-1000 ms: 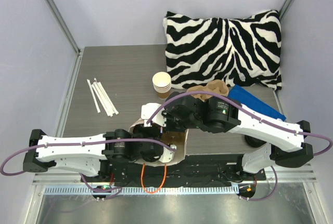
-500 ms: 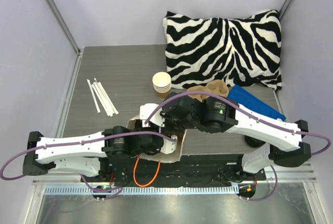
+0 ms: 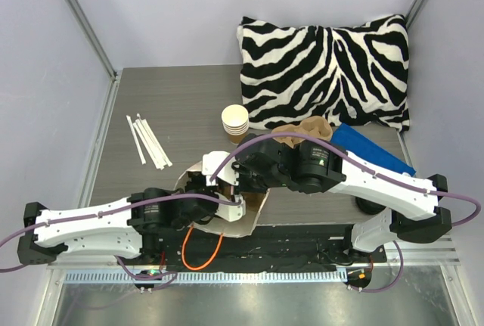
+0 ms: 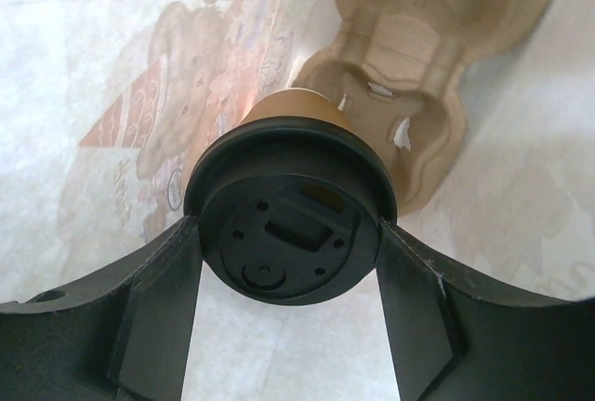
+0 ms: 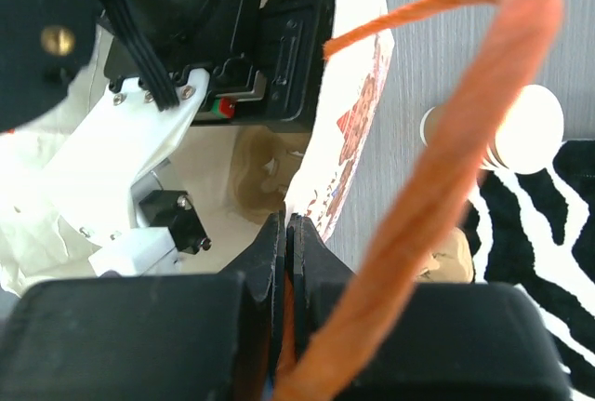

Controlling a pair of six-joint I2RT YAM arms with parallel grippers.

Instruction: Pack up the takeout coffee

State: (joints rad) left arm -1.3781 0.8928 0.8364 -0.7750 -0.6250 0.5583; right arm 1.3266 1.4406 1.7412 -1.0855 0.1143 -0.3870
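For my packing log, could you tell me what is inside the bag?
The bag holds the takeout coffee, in the left gripper, over a cardboard cup carrier. The cup hides whatever lies directly beneath it.

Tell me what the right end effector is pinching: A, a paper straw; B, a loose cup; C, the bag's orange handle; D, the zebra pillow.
C: in the right wrist view the right end effector is shut on the orange handle, which loops up out of its closed jaws.
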